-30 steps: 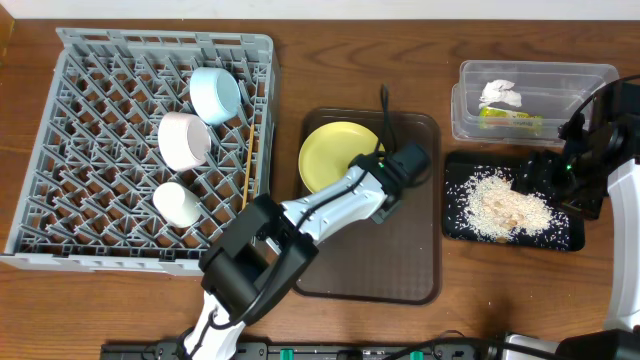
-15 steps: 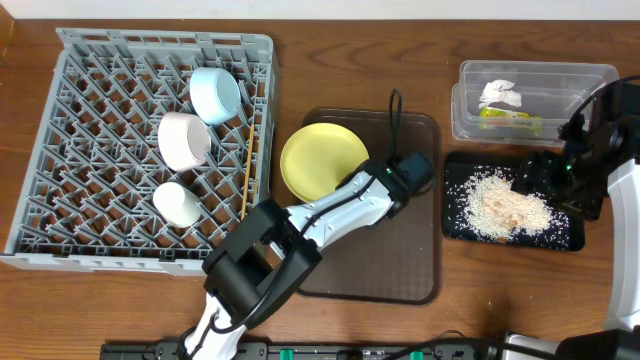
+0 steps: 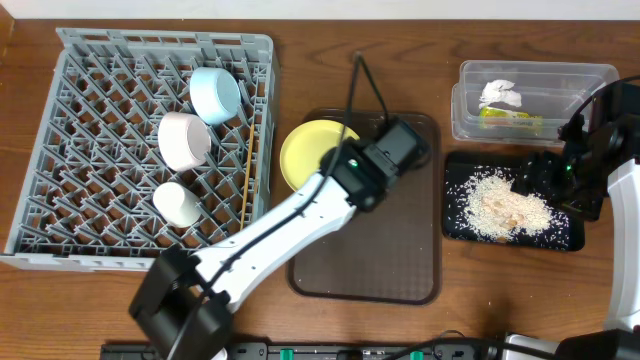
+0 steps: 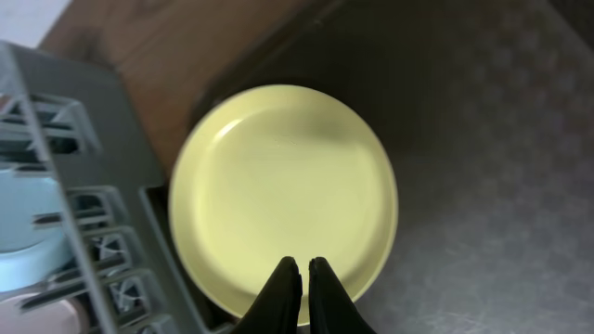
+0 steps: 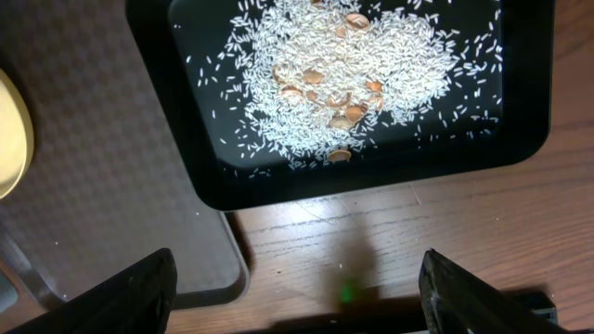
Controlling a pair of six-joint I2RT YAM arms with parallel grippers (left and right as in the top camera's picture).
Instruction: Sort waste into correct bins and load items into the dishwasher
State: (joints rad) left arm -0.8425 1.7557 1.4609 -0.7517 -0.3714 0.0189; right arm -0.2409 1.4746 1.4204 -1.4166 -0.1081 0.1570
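Note:
My left gripper (image 4: 303, 269) is shut and empty above the near rim of the round yellow plate (image 4: 283, 186). In the overhead view the plate (image 3: 305, 148) lies at the brown tray's left end, next to the grey dish rack (image 3: 90, 120). The rack holds the light blue bowl (image 3: 215, 93), the pink-white bowl (image 3: 184, 139), the white cup (image 3: 176, 203) and the chopsticks (image 3: 250, 165). My right gripper (image 5: 297, 297) is open and empty, over the wood just in front of the black tray (image 5: 213, 176) of rice scraps (image 5: 343, 65). The clear tub (image 3: 590, 72) holds the tissue (image 3: 500, 93) and the wrapper (image 3: 510, 117).
The brown serving tray (image 3: 400, 250) lies between the rack and the black tray (image 3: 460, 228). My left arm crosses it diagonally from the front. A cable arcs up behind the left wrist. The rack wall (image 4: 93, 186) is close to the plate's left.
The plate has moved left from the brown tray's back toward the rack's right edge, now below my left gripper, whose arm has risen. The right arm has not moved.

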